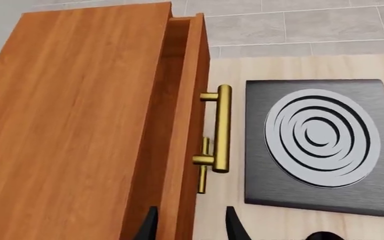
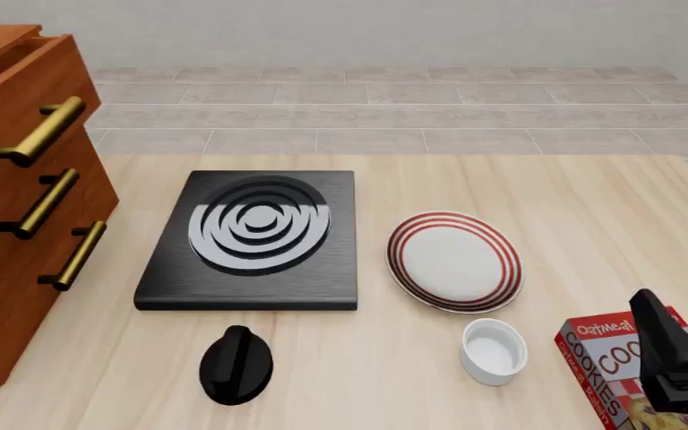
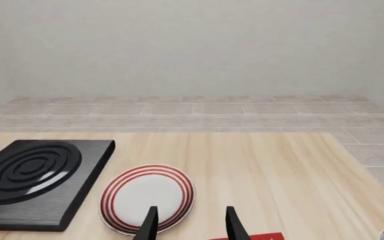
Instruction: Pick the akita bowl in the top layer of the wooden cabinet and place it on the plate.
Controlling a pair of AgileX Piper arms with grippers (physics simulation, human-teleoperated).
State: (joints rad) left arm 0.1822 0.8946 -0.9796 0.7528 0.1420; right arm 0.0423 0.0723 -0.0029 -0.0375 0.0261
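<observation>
Wooden cabinet (image 2: 15, 206): stands at the desk's (image 2: 536, 206) left edge, three brass bar handles down its front. Top layer (image 1: 185, 125): drawn out only slightly, a narrow dark gap showing between its front board and the cabinet top; its handle (image 1: 223, 128) is free of contact. Akita bowl: not visible in any view, presumably inside the drawer, though this cannot be confirmed. Plate (image 2: 454, 261): red-ringed, bare, lying on the desk just right of the black stove slab (image 2: 254, 240), with a white ramekin (image 2: 493, 350) near it on the arms' side. Also present: a black knob-like item (image 2: 236, 364) and a cookie box (image 2: 625, 367) at the near right. Left pincer (image 1: 191, 225): fingers parted, holding nothing, straddling the drawer's front edge short of the handle. Right pincer (image 3: 190, 222): fingers apart, empty, hanging low over the near right of the desk and facing the plate. Step in hand, by judgement: opening the top layer far enough to reach inside. Recommended handling: advance the left pincer until both fingers bracket the bar near its middle, close squarely, then pull straight along the drawer's travel; an off-axis pull could bind the drawer or let the bar slip. Keep the right pincer parked clear of the plate.
</observation>
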